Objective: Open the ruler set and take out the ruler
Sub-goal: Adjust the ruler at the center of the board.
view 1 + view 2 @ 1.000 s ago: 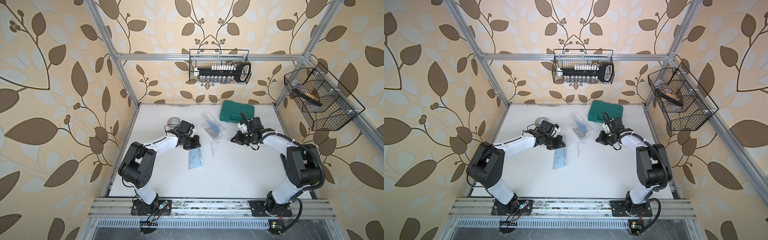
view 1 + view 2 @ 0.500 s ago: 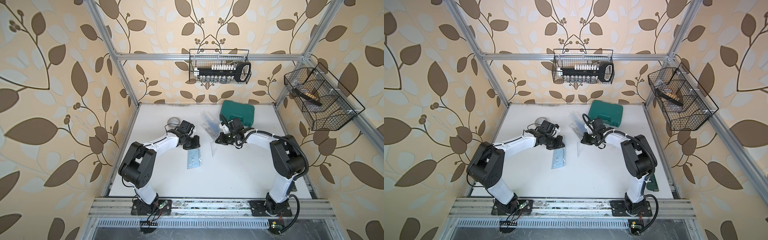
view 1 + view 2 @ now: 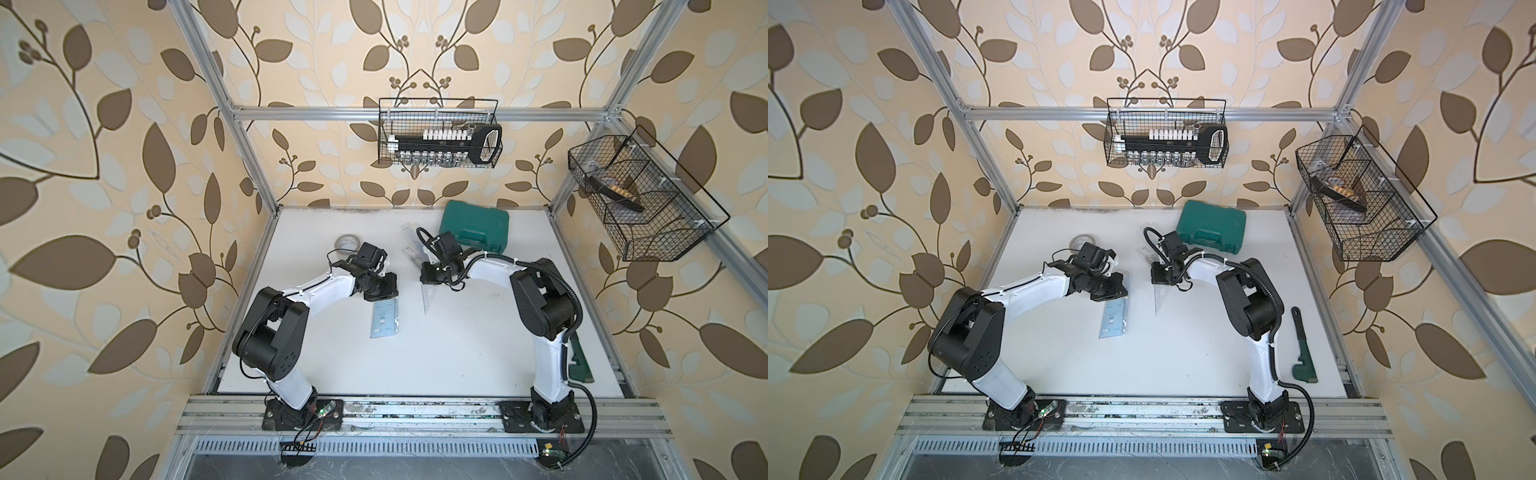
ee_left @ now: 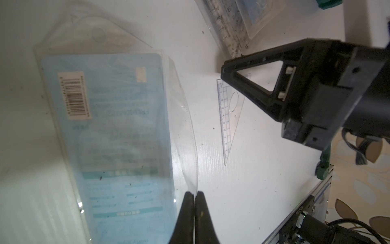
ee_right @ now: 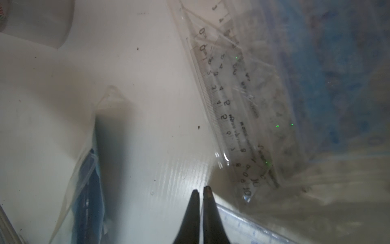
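Mid-extraction: pinches ruler set (image 3: 384, 322) flap in shut left gripper (image 4: 193, 195); rests closed right gripper (image 5: 201, 190) by set square (image 4: 229, 118). Next probably calls for opening, reaching far ruler (image 5: 221, 109).

In the left wrist view the ruler set pouch (image 4: 109, 131) is out of focus – the print on its blue card cannot be read, only a barcode stands out – and its near end runs off the frame. So do the fingers of the left gripper (image 4: 194, 195): only the closed tips show, pinched on the clear flap. The right gripper (image 4: 224, 70) covers one corner of the set square (image 4: 229, 118). In the right wrist view the straight ruler (image 5: 223, 114) blurs toward the frame edge, and a tape roll (image 5: 35, 21) is cut by the corner. In a top view the right arm hides much of the pipe wrench (image 3: 579, 365); what lies in the side wire basket (image 3: 660, 245) is too small to name
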`<state>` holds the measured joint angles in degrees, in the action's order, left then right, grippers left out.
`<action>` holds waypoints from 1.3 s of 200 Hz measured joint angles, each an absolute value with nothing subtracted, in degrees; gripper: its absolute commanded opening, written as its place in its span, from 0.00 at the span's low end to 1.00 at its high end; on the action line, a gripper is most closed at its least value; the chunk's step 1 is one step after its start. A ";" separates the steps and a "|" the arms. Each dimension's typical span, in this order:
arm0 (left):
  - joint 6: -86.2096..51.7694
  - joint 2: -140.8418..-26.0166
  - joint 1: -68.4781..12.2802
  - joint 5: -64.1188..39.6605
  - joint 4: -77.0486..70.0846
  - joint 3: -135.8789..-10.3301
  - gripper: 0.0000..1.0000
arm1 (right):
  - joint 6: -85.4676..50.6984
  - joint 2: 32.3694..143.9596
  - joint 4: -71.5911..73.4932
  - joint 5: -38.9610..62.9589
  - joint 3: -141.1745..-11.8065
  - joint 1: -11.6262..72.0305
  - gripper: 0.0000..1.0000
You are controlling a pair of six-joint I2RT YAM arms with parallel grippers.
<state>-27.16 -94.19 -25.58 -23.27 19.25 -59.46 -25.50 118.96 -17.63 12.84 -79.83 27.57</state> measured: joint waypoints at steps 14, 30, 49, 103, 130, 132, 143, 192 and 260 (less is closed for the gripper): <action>-27.14 -94.11 -25.58 -23.24 19.14 -59.42 0.00 | -25.19 119.09 -18.35 11.92 -79.96 27.59 0.07; -27.14 -94.11 -25.58 -23.24 19.00 -59.16 0.00 | -24.77 119.15 -19.11 11.33 -79.94 27.57 0.07; -27.14 -94.06 -25.58 -23.22 18.94 -58.81 0.00 | -24.36 119.22 -19.64 11.09 -79.94 27.57 0.07; -27.14 -93.17 -25.58 -22.48 18.96 -58.63 0.00 | -23.31 117.14 -18.37 11.11 -76.44 27.59 0.07; -27.11 -92.73 -25.58 -22.26 18.87 -58.35 0.00 | -22.83 114.61 -18.85 11.16 -73.14 27.59 0.07; -27.11 -92.71 -25.58 -22.26 18.90 -58.33 0.00 | -22.83 114.43 -18.90 11.16 -72.93 27.59 0.07; -27.11 -92.71 -25.58 -22.24 18.87 -58.28 0.00 | -22.76 113.56 -19.29 11.14 -71.90 27.59 0.07; -26.98 -92.71 -25.58 -22.24 18.85 -58.24 0.00 | -22.04 111.44 -21.96 10.85 -70.85 27.64 0.07; -26.02 -91.50 -25.58 -22.44 18.68 -57.74 0.00 | -22.33 100.01 -19.40 17.12 -70.91 31.33 0.04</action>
<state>-26.02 -91.50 -25.58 -22.44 18.68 -57.74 -22.33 100.01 -19.40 17.12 -70.91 31.33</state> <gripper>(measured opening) 0.048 0.048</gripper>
